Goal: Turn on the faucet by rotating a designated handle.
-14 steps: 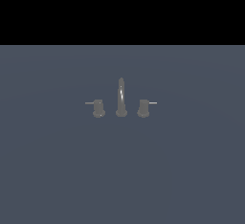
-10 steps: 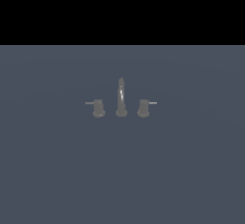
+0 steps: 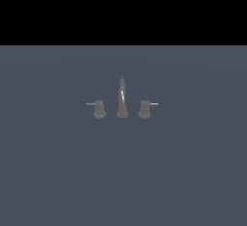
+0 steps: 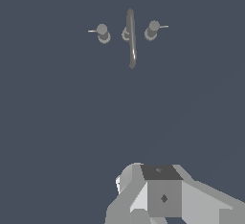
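We judge the task barely begun: nothing touches the faucet [image 3: 122, 99] yet. In the wrist view only the grey body of the gripper [image 4: 160, 196] shows, with its fingers out of frame, so we cannot tell whether it stands wide or narrow, and it holds nothing we can see. The faucet sits well ahead of the gripper, well apart from it. The handle [image 3: 98, 108] is the knob on the exterior view's left, its thin rod pointing outward, away from the spout. Approach, contact and the turn itself all remain.
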Tool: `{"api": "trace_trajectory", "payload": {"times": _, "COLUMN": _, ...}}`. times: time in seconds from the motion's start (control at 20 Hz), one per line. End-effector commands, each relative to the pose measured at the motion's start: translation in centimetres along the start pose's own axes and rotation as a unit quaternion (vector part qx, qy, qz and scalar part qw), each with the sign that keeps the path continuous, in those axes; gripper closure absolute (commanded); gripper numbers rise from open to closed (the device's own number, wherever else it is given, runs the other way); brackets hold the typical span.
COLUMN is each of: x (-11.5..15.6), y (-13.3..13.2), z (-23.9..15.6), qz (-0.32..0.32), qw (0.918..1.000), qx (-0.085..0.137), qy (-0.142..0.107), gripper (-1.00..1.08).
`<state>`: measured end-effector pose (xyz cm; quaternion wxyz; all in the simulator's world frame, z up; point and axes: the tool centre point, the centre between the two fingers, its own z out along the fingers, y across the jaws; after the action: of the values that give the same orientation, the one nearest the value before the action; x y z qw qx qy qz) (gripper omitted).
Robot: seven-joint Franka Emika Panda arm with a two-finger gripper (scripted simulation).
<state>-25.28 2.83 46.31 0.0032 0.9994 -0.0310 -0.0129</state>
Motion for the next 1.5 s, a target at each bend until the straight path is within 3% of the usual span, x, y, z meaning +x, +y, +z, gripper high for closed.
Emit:
{"api": "trace_trajectory", "payload": {"times": 0.0, "x": 0.3, "y": -0.7, "z": 0.9, "qz": 0.016, "qw": 0.9999, "qx": 0.000, "qy": 0.000, "gripper": 1.08}}
{"api": "trace_trajectory", "payload": {"times": 0.35, "x": 2.0, "y": -3.6, "z": 4.3, "qz": 0.080, "qw": 0.9968, "qx": 0.002, "qy": 0.000, "gripper": 1.08}}
{"api": "trace_trajectory", "payload": {"times": 0.7, "x": 4.3, "y": -6.7, "z": 8.1, "qz": 0.152, "qw": 0.9883, "qx": 0.004, "qy": 0.001, "gripper": 1.08}}
{"api": "trace_trajectory", "payload": {"times": 1.45, "x": 10.8, "y": -11.9, "z": 16.2, "qz": 0.300, "qw": 0.9538, "qx": 0.009, "qy": 0.001, "gripper": 1.08}}
